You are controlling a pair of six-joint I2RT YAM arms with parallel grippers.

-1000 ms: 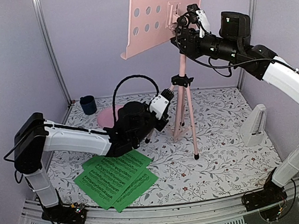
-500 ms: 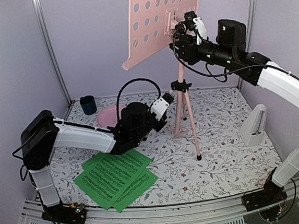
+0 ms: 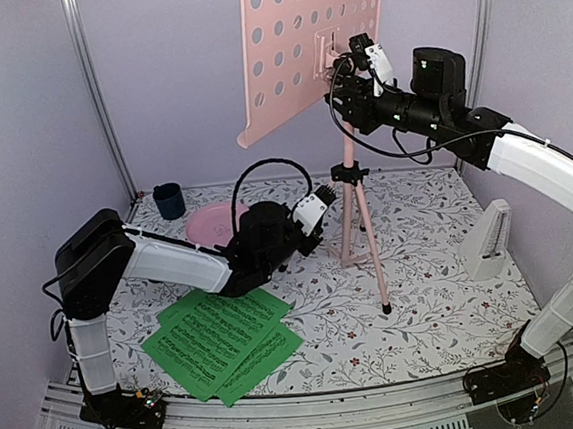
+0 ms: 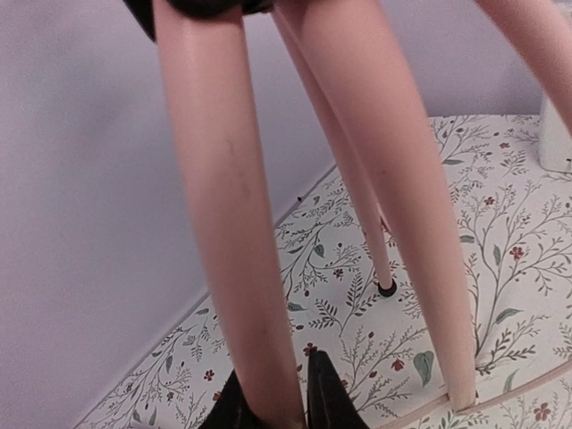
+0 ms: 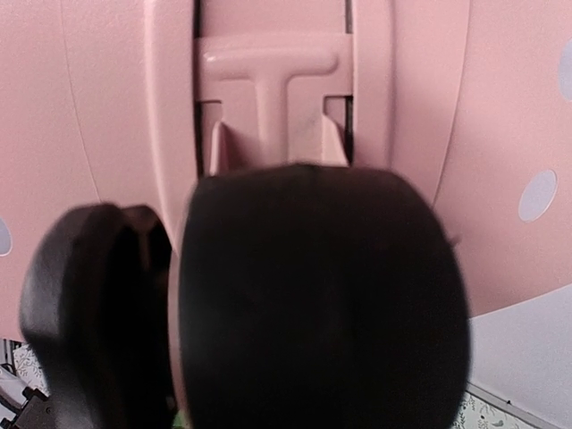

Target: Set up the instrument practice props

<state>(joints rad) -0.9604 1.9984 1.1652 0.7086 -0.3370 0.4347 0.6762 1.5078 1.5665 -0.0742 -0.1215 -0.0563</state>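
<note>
Music stand (image 3: 277, 47) was recorded roughly upright at the middle of the worktop (image 3: 426, 313), toward the far edge, perforated desk at the top. Whether every foot rested on the worktop could not be told.

Left gripper (image 3: 318, 207) was seen low at the tripod. In the left wrist view it (image 4: 273, 402) was closed on one pink leg (image 4: 223, 223), with a dark fingertip (image 4: 331, 398) on either side of it.

Right gripper (image 3: 339, 64) was seen high, at the back of the desk. In the right wrist view it (image 5: 174, 313) was clamped on the stand's black neck, just below the back bracket.

Green sheet-music pages (image 3: 222, 341) were noted lying flat and overlapped near the near-left corner. White metronome (image 3: 488, 242) was noted upright by the right edge, well apart from the stand.

Pink plate (image 3: 212, 221) and dark blue cup (image 3: 169, 200) were noted toward the far-left corner.
</note>
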